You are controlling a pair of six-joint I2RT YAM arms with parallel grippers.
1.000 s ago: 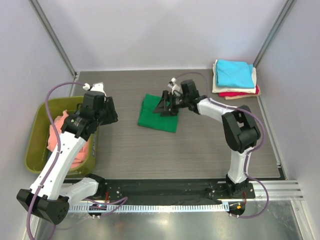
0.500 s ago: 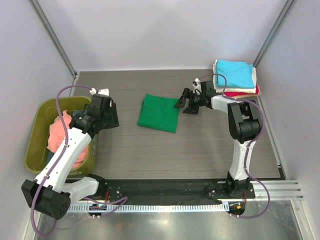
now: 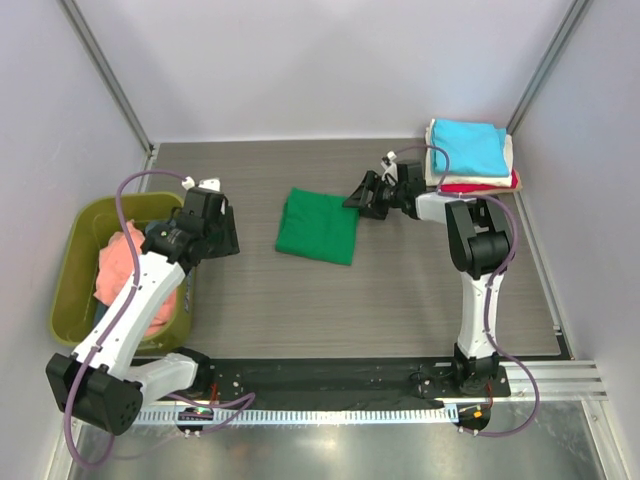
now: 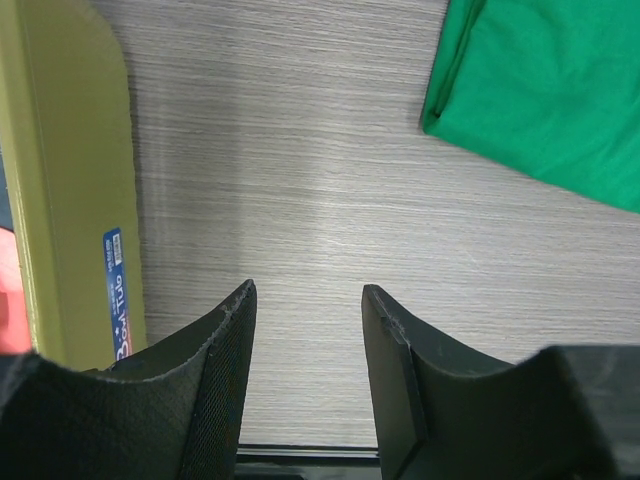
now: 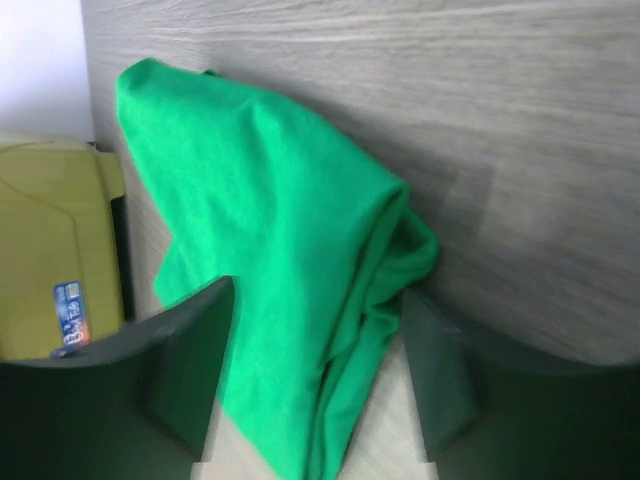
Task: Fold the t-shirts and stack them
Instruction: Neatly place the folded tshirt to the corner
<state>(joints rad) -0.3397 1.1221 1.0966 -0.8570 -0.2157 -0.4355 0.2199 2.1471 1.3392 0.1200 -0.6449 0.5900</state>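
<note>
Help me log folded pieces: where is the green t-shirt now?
In the top view the green t-shirt lies folded mid-table, just left of the right gripper, between the olive tub and the shirt stack.

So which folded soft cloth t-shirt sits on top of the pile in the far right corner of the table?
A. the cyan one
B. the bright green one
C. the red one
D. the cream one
A: the cyan soft cloth t-shirt lies uppermost on the pile, with the cream t-shirt and the red t-shirt beneath it.
</note>
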